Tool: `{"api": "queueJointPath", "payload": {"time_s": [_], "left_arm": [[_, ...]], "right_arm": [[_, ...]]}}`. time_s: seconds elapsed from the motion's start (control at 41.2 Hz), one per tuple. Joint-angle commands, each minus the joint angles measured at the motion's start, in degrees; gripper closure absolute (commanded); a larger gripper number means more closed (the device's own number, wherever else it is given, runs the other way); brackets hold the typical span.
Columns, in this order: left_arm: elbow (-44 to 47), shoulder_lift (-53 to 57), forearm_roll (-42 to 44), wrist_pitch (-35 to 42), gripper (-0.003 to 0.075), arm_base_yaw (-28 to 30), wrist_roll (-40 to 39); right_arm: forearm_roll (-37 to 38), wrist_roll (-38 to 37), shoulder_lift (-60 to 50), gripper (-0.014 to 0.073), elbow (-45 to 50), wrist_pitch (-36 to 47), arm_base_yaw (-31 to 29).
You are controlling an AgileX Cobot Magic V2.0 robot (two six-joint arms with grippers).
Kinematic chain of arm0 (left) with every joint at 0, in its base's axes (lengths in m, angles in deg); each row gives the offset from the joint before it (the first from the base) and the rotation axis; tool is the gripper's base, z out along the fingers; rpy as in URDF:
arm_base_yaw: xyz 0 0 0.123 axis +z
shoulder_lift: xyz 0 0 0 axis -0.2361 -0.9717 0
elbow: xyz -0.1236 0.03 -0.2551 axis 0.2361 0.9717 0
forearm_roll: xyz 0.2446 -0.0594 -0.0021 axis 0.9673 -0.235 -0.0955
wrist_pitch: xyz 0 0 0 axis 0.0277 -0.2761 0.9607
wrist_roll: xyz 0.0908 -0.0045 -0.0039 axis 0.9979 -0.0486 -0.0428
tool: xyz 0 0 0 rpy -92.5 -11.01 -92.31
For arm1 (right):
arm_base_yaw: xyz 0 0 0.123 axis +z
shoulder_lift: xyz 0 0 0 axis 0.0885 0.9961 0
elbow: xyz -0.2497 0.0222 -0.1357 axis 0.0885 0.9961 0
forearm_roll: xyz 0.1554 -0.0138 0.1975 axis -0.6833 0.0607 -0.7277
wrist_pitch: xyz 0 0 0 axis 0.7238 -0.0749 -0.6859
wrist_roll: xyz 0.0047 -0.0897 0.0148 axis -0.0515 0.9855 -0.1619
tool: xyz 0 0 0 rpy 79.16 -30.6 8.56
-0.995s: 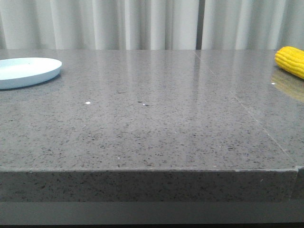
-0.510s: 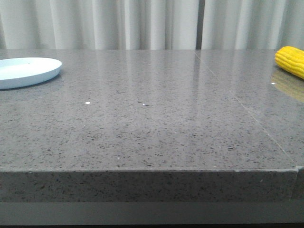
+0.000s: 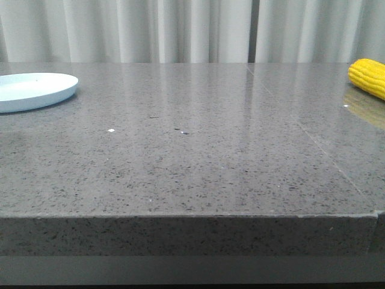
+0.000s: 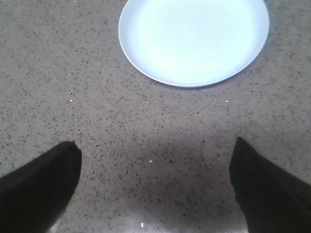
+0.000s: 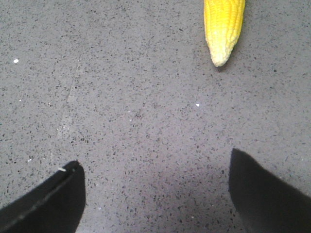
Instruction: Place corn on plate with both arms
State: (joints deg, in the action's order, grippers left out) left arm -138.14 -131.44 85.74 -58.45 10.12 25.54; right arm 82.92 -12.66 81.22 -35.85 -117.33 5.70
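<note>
Left wrist view: left end effector (image 4: 155, 187) hovers spread near plate (image 4: 193, 39); right wrist view: right end effector (image 5: 155, 191) spread near corn (image 5: 222, 26).

A wide, grey, speckled stone-like surface (image 3: 198, 162) fills most of the front view, its thick front edge running across the bottom. At the far left a round, shallow, pale blue-white plate (image 3: 33, 90) rests on it, cut off by the picture's edge. At the far right lies a bright yellow corn cob (image 3: 369, 77), partly out of frame, its reflection beneath. Pale pleated curtains (image 3: 180, 30) hang behind.
</note>
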Motion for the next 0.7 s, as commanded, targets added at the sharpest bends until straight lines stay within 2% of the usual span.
{"api": "queueJointPath", "payload": {"time_s": [0.0,0.194,0.267,0.485,0.68], "left_arm": [[-5.4,-5.1,1.6,2.0,0.0115,1.0,0.0],[-13.3,-15.7,-2.7,-0.8,0.0122,5.9,0.0],[-15.9,-19.1,-5.9,-1.8,0.0122,7.9,2.2],[-21.9,-27.9,-25.4,-1.6,0.0122,14.3,14.2],[-26.0,-34.0,-29.3,-1.4,0.0122,16.6,15.4]], "right_arm": [[-0.2,0.4,0.0,-0.0031,-1.6,2.9,0.0],[-0.2,0.4,0.0,-0.0031,-1.6,2.9,0.0],[-0.2,0.4,0.0,-0.0031,-1.6,2.9,0.0],[-0.2,0.4,0.0,-0.0031,-1.6,2.9,0.0],[-0.2,0.4,0.0,-0.0031,-1.6,2.9,0.0]]}}
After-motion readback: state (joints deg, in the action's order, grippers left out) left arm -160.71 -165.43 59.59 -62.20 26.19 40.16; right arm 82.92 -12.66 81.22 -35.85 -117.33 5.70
